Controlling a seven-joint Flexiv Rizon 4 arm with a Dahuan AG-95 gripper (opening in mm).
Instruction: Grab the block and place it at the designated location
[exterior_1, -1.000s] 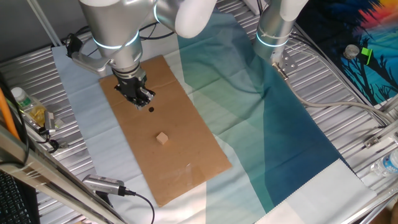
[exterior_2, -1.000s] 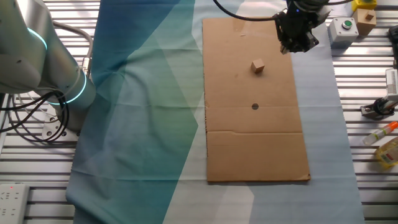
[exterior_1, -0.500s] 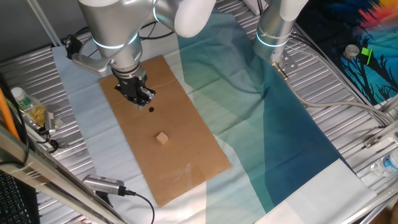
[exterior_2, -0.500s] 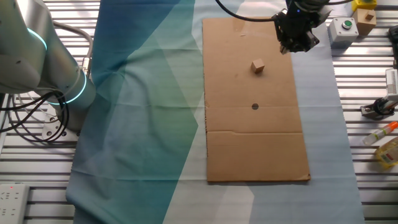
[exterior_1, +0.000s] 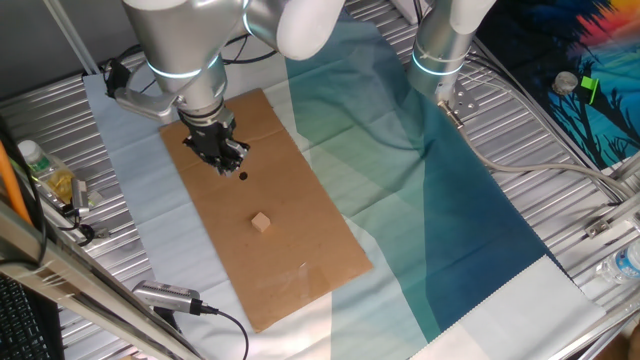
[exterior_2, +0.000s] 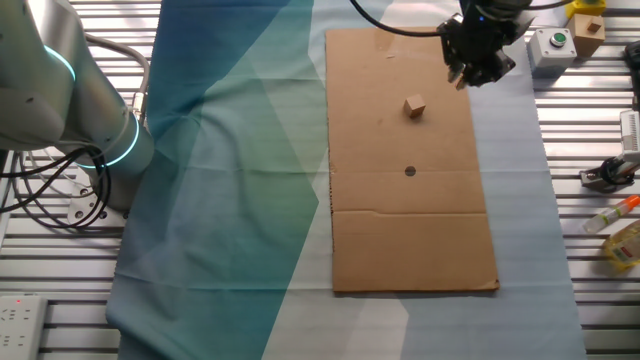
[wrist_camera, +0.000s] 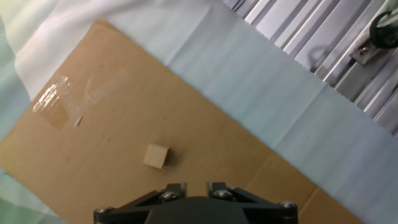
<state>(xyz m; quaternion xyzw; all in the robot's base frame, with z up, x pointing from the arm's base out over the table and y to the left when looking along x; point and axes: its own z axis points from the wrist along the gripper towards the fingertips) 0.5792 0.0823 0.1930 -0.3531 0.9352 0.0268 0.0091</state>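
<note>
On the cardboard sheet (exterior_2: 405, 190), block (exterior_2: 415, 107) lies apart from the empty pincer (exterior_2: 478, 72), whose opening I cannot tell

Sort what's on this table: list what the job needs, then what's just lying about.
Job:
block
black dot on the cardboard sheet
gripper

Lying about:
teal cloth
green button box
bottle
second arm

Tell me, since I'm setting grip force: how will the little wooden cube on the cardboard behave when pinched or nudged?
The block looks like solid wood, so probably stiff and light. Its flat faces suggest it will slide on the cardboard sheet rather than roll. Being small, it may twist if pinched off-centre.
</note>
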